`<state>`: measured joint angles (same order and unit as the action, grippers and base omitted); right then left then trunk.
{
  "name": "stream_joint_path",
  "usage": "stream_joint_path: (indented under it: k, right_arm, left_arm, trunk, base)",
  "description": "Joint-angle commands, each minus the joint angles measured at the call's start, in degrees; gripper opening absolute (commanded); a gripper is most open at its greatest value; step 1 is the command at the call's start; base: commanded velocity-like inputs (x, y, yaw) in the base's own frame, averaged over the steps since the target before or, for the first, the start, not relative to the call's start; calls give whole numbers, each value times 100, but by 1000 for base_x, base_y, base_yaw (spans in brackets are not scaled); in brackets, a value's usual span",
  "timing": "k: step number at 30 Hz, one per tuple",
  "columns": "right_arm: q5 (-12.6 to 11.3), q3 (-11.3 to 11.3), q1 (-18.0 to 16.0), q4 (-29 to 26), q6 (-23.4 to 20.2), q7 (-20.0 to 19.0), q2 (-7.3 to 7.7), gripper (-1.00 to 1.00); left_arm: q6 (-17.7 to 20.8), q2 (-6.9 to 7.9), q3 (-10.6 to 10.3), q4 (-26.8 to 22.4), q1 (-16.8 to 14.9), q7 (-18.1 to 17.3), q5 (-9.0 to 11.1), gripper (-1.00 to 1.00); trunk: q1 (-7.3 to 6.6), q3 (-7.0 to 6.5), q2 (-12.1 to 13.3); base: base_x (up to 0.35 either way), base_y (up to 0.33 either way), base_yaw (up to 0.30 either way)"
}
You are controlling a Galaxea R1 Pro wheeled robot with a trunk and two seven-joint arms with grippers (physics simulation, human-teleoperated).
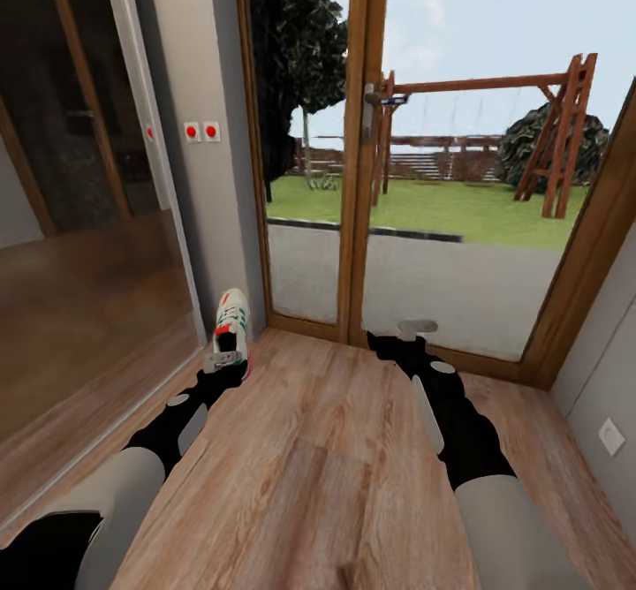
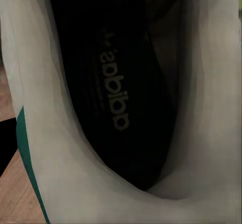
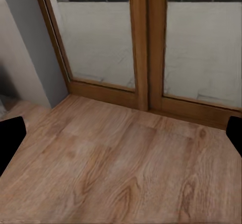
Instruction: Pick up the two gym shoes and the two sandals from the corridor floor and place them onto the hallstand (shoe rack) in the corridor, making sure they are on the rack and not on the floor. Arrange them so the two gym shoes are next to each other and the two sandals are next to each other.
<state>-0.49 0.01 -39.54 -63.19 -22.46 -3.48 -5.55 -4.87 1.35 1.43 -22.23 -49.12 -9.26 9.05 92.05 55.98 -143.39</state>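
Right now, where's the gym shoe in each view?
Head view: gym shoe left of centre, at the left gripper, toe pointing toward the glass door.
Left wrist view: very close, looking into its dark opening.
Right wrist view: not in it.
Shared landmark: wood-plank floor.

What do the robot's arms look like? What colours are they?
Both arms have pale grey-white rounded upper parts, then bumpy black forearms with light grey oval panels. The left end effector and right end effector look light grey. No cables or markings show.
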Motion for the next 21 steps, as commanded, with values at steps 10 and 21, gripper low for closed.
stream_joint_path:
  k: [10,21]
  right_arm:
    - [-4,-6,-1,-9,-30,-13,1,100]
    - [-4,-3,-1,-9,-30,-13,0,100]
  left_arm:
    - [-6,3,24,8,-9,-41,53,-100]
    - [-6,6,24,8,-9,-41,53,-100]
  trunk:
    - [-5,5,-3]
    - [-5,5,-3]
  base:
    - [-100,-62,289]
    - [-1,-1,291]
